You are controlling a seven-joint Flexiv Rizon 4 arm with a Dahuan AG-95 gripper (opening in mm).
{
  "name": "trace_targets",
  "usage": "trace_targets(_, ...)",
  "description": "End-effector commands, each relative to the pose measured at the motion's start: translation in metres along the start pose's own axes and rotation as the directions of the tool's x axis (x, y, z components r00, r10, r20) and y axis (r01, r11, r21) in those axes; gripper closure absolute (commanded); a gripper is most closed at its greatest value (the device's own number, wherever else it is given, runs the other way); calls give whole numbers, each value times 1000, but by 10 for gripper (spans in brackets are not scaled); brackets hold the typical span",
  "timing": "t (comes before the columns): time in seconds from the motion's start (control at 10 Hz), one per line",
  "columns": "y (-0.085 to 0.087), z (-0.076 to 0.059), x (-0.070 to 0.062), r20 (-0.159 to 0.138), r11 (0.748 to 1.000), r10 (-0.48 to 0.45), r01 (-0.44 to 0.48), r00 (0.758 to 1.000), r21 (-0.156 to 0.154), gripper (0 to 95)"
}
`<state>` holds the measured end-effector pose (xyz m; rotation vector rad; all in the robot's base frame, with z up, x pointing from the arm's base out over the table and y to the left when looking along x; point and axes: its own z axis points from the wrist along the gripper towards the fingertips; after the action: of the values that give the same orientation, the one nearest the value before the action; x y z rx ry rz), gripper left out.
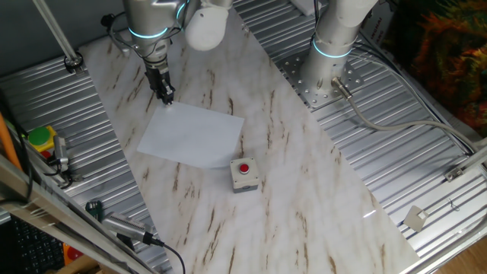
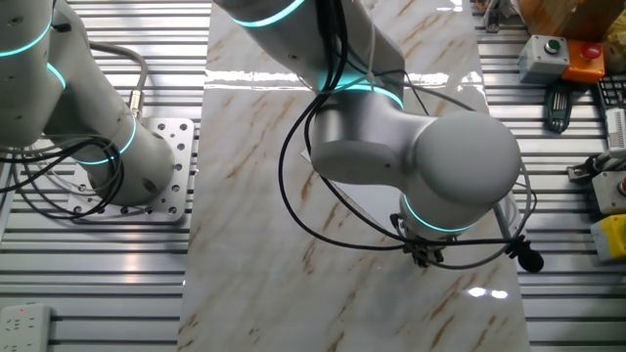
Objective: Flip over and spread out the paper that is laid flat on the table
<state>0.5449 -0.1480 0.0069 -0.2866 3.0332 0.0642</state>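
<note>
- The table (image 1: 304, 190), a long white marble-look top with brown streaks, is running diagonally between ribbed silver metal panels (image 1: 426, 164) in one fixed view.
- The paper (image 1: 190, 135), a plain white sheet, is lying flat on the table near its far end.
- A small grey box with a red button (image 1: 243, 174) is sitting on the table just beside the paper's near corner.
- In the other fixed view the table (image 2: 254, 196) is showing bare streaked surface, the arm hiding much of it.
</note>
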Motion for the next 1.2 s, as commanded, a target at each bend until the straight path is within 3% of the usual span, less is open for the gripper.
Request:
trace_targets(0.1,0,0,0,5,1000,0,0,1000,-2,570)
trace_targets(0.7,0,1,1,32,1000,7,-7,999,2,570)
trace_targets(0.8,0,1,1,32,1000,9,-9,999,2,760)
trace_targets(0.9,0,1,1,37,1000,13,-13,999,5,760)
trace_targets(1.0,0,1,1,38,1000,13,-13,999,25,950)
trace_targets(1.1,0,1,1,33,998,2,-4,999,66,950)
trace_targets(1.2,0,1,1,35,998,9,-11,999,57,950)
